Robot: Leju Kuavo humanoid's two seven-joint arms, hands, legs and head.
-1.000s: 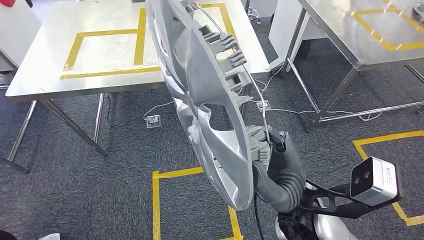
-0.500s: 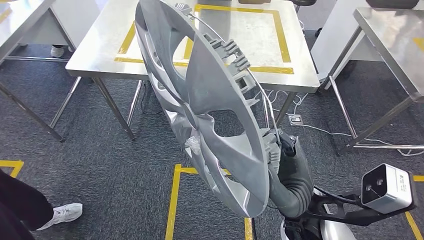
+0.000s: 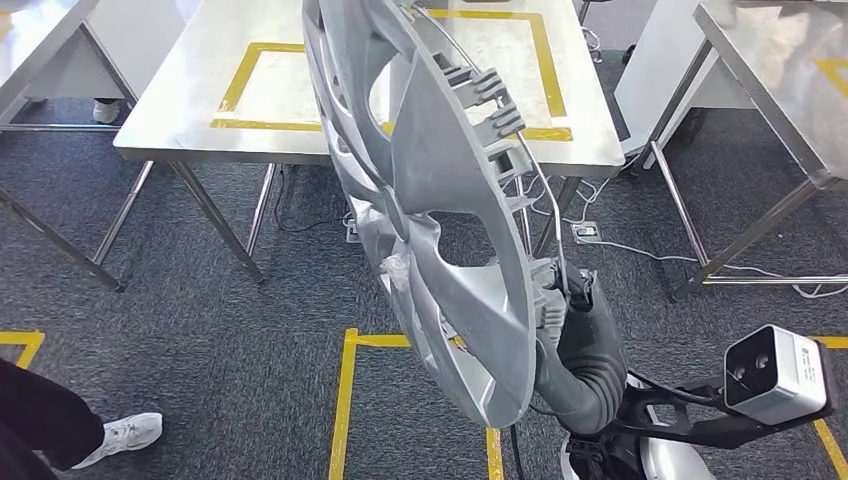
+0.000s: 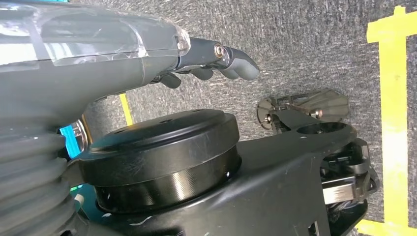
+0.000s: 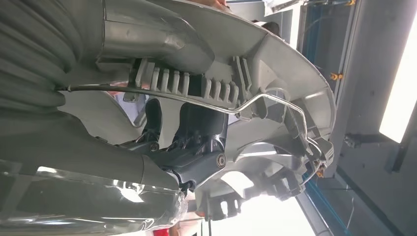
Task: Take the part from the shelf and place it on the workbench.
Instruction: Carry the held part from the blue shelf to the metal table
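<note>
We carry the part (image 3: pixel 440 200), a big round grey wheel cover, up on its edge in the air. Our right robot hand (image 3: pixel 560 300) grips it low on its rim, with fingers (image 5: pixel 196 123) curled in behind the plastic clips and the thin wire ring. The rest of the cover stands up and away from that robot hand. Our left robot hand (image 4: pixel 211 59) hangs by our side, holds nothing, and its fingers curl a little.

We think the cover is light but wide, so it can wobble and tip. It looks like thin, bendy plastic, and the clips could snap. The thick rim is the best place to hold.

Half a second ago the worktop (image 3: pixel 180 110) sat more to the side. Now it lies straight ahead of the robot hand, because our view turned. The grip looks the same.
</note>
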